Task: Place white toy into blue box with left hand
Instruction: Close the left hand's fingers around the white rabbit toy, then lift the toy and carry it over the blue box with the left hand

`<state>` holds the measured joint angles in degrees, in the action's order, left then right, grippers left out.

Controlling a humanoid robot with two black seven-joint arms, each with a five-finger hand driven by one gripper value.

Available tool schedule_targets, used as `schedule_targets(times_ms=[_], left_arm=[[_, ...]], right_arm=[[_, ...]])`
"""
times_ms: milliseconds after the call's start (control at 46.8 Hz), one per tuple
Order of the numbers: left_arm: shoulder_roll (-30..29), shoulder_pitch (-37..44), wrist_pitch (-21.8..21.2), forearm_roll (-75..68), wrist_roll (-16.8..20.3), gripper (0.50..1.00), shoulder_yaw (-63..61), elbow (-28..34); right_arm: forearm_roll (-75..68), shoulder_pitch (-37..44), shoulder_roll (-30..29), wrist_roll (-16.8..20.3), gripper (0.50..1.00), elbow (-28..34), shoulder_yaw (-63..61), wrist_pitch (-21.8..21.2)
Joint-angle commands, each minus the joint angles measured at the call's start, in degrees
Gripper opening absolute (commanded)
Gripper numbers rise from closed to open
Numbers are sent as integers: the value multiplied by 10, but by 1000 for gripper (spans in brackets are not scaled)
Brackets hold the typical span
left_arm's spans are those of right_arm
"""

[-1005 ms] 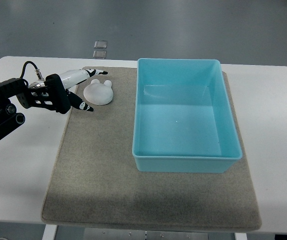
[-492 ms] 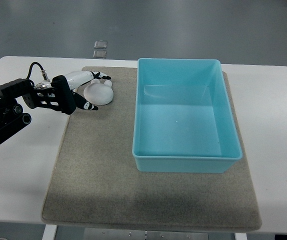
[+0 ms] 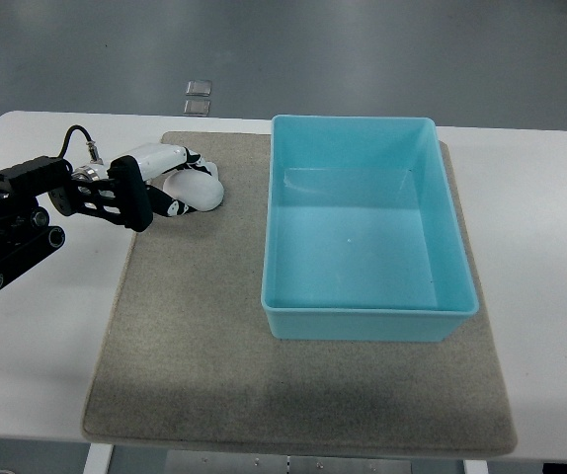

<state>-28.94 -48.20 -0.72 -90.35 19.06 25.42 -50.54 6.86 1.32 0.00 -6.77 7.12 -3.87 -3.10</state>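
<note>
Closer now, left robot hand (image 3: pixel 170 178) clasps white toy (image 3: pixel 197 190) — blue box (image 3: pixel 367 321) holds nothing.

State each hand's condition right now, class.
Left hand: fingers closing around the white toy on the mat, grasp not clearly complete.
Right hand: not in view.

- The small rounded white toy (image 3: pixel 195 191) is partly covered by the left hand (image 3: pixel 165 183); its left side shows between the fingers.
- Whether the white-and-black fingers (image 3: pixel 172 206) actually press the toy or only lie against it cannot be told.
- The black left arm (image 3: pixel 12 222) is cut off by the left edge.
- The white worktop (image 3: pixel 550 296) runs out past the right edge.
- The grey felt mat (image 3: pixel 185 346) is partly hidden beneath the light blue plastic box (image 3: pixel 367 321).
</note>
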Motion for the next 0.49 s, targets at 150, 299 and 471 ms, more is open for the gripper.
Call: schedule_targets(times_ms=[150,299,471], left_arm=[[-2,-7,-62,8,0,500,2,-2],[-5,-8,-105,13,0,500,9,-7],[-7,-29,-125,13,5,500,24,-56]], right_arm=[[0,0,0,0,936,0,0,-1],[0,0,0,0,936,0,0,-1],[0,0,0,0,936,0,0,0]])
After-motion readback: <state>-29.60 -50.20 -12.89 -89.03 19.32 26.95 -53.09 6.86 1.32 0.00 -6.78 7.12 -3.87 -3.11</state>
